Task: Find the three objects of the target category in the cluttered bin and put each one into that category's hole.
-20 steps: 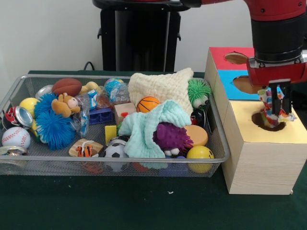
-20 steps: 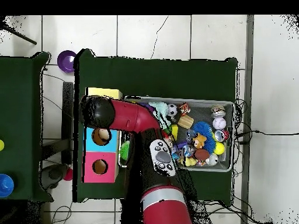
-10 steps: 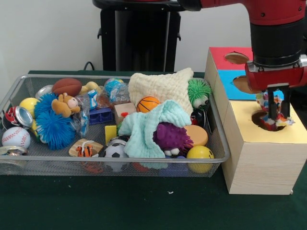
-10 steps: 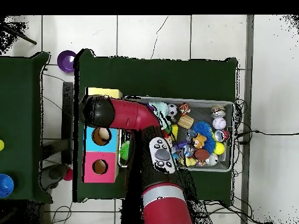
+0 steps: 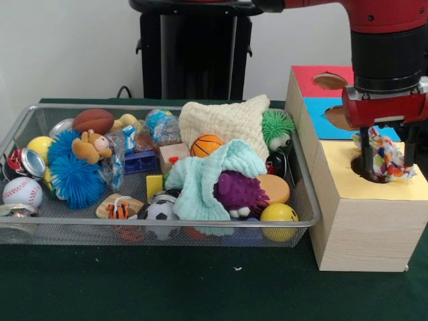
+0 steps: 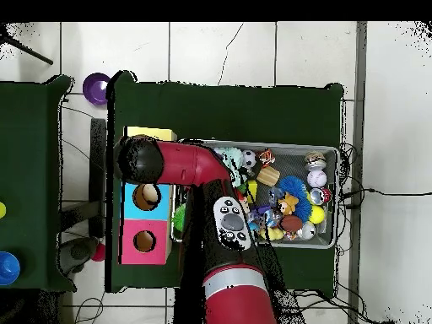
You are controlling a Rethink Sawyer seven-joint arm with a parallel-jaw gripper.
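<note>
Worktop [image 5: 200,287] in dark green is carrying everything, and on the left in the front view the wire-mesh bin [image 5: 304,221] is sitting crowded with toys: a soccer ball [image 5: 160,210], a yellow smiley ball [image 5: 278,214], a purple spiky creature [image 5: 239,192] wrapped in a mint cloth [image 5: 200,180], a baseball [image 5: 21,191] and a blue spiky ball [image 5: 75,175]. Just beside the bin, the wooden sorting box [image 5: 364,227] is standing with its yellow-topped section nearest. The gripper [image 5: 386,152] is hanging over the yellow hole [image 5: 364,168], its fingers [image 5: 365,148] spread to either side of a multicoloured rope toy [image 5: 386,155] that is sitting in the hole's mouth; whether the pads are touching it cannot be told. By the look of it, the drop-off step is being finished. The next move is probably calling for a straight lift clear of the box, without snagging the toy's frayed ends, then a swing across to the bin. Farther back the blue hole [image 5: 342,118] and red hole [image 5: 329,81] are lying unused.
</note>
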